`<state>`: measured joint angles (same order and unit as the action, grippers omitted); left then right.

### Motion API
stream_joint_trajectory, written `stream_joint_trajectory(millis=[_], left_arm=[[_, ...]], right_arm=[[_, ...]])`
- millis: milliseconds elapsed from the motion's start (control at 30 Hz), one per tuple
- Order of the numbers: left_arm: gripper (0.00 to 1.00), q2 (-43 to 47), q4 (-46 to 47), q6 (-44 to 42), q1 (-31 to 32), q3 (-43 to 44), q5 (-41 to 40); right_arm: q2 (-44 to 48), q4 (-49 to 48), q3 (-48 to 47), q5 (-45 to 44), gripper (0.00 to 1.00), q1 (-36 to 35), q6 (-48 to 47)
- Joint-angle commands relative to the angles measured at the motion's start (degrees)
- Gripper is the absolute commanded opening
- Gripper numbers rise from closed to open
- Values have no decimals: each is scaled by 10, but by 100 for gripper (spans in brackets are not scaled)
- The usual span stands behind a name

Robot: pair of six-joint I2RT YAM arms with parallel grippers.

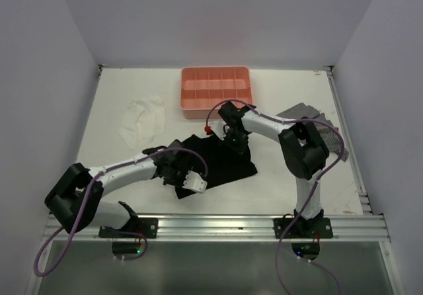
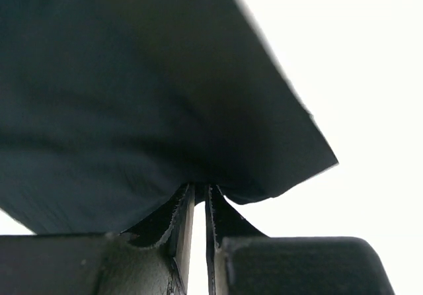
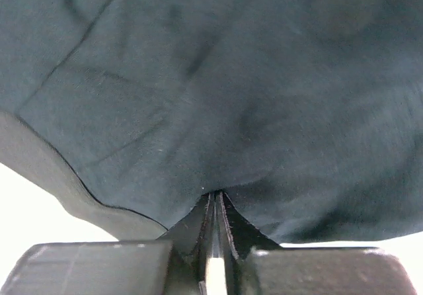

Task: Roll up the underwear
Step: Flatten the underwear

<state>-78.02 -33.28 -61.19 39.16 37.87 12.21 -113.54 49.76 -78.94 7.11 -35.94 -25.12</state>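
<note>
Lying spread on the desk (image 1: 119, 90) near its middle, the underwear (image 1: 221, 163) shows no roll yet; the left claw (image 2: 200, 190) pinches its near-left edge, the right claw (image 3: 215, 197) its far edge; the rolling seems all ahead.

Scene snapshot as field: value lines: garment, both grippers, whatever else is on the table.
underwear: black, spread loosely at table centre, not rolled
left gripper: shut on underwear, near-left edge
right gripper: shut on underwear, far edge
pink tray: far centre, beyond underwear
white cloth: far left, crumpled
grey checked cloth: right, partly behind right arm
</note>
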Motion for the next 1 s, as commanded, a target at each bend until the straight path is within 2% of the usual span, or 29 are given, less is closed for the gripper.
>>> stream_joint_trajectory(millis=[0,133,167,300,433,500,567,633,733,967], left_arm=[[15,17,-46,-10,68,-13,70],[16,-2,-50,69,178,51,137],[20,-18,-43,116,217,68,162],[28,-41,-26,219,262,151,172],[31,11,-27,251,248,195,93],[33,30,-28,248,223,194,89],[34,48,-23,231,168,181,93],[33,46,-17,205,131,149,74],[32,34,5,175,110,96,53],[28,-1,41,139,98,25,48]], right_arm=[[-17,-33,-45,15,11,3,-49],[-5,-51,-96,21,16,4,-73],[1,-49,-106,24,18,10,-70],[56,-32,-121,35,22,39,-40],[124,7,-62,57,22,75,-3],[154,12,-13,60,22,86,7],[160,9,15,63,22,89,24],[149,4,40,74,22,90,49],[112,-6,51,72,20,90,74],[18,-32,27,50,18,102,94]])
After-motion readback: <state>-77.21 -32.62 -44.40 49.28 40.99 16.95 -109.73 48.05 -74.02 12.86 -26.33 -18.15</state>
